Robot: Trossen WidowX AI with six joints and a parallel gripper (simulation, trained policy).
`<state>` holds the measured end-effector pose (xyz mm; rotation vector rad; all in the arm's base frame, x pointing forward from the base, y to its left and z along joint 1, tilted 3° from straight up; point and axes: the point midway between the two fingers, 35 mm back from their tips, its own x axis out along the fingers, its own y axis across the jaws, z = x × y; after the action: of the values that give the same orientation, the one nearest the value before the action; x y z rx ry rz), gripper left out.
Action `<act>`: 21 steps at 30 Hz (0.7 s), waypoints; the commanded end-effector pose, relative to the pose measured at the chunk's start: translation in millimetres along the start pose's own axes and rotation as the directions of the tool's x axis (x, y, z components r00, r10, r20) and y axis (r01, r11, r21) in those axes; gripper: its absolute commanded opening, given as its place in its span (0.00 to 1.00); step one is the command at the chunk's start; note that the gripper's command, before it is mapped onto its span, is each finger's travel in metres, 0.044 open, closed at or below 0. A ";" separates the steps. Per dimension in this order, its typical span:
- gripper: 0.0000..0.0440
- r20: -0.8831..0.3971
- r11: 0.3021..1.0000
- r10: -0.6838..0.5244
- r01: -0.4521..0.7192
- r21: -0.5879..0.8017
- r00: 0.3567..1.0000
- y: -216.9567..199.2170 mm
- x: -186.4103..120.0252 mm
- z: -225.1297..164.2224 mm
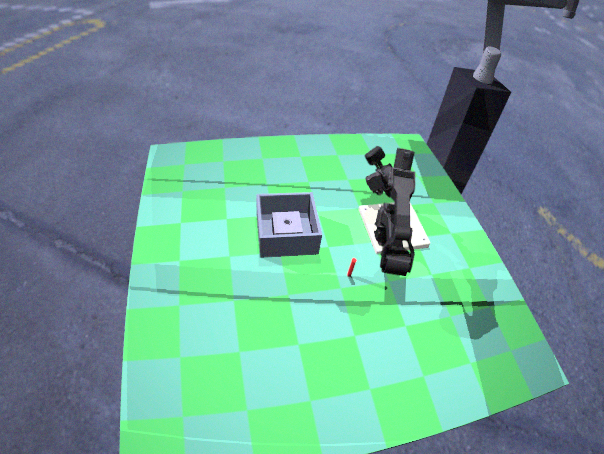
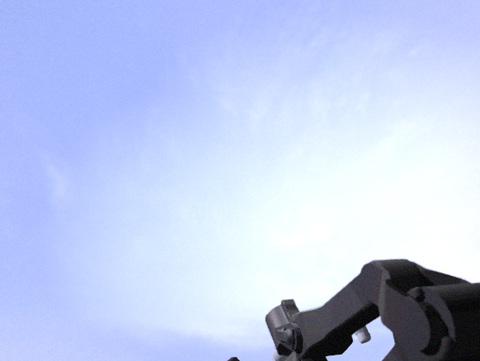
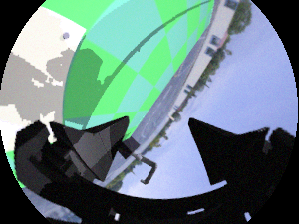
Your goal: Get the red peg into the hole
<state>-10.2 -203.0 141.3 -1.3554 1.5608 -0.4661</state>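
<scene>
"Red peg (image 1: 352, 267): where does it stand in the top view?"

"On the green checkered surface (image 1: 210, 385) (image 3: 107, 39), apparently upright, with its thin shadow running from its foot. It is outside the open grey box (image 1: 290, 245), between that and the black arm (image 1: 404, 200) (image 2: 342, 306), touching neither."

"And the box?"

"It holds a pale square plate (image 1: 280, 229) at the bottom. The round hole (image 1: 287, 222) in the plate's middle has no peg in it. The arm's white base plate (image 1: 424, 245) (image 3: 50, 29) lies across from the box, well apart from it."

"Exterior view: findings?"

"Bent sections of the arm at the lower right, against pale sky. Peg, box and plate are out of frame. The fingers cannot be made out there, so I certify nothing about them from that angle; in fairness, the framing is poor."

"Wrist view?"

"The gripper (image 1: 375, 170) (image 3: 158, 120) is open, its two dark fingers wide apart, with nothing held between them. Beyond them are part of the base plate, the checkered surface and sky; the peg does not show."
</scene>
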 end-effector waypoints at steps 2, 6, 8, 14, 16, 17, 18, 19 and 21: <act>0.99 0.014 1.000 -0.013 0.012 0.015 1.000 -6.0 -1.3 1.9; 1.00 0.072 0.993 -0.012 0.004 0.117 0.997 -16.6 -2.7 11.6; 1.00 0.100 0.984 -0.007 -0.011 0.178 0.995 -21.0 -3.6 16.6; 1.00 0.188 0.935 0.018 -0.083 0.346 0.982 -32.0 -7.2 32.5; 1.00 0.217 0.911 0.029 -0.115 0.396 0.976 -35.1 -8.8 38.2; 1.00 0.232 0.898 0.035 -0.132 0.420 0.972 -36.7 -9.6 41.0; 1.00 0.247 0.884 0.040 -0.150 0.442 0.968 -38.2 -10.5 43.9; 1.00 0.262 0.869 0.047 -0.169 0.465 0.964 -39.6 -11.5 46.9; 1.00 0.292 0.837 0.060 -0.207 0.506 0.954 -42.3 -13.7 52.9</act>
<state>49.6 -190.0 152.9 -0.8902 1.2026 -0.5458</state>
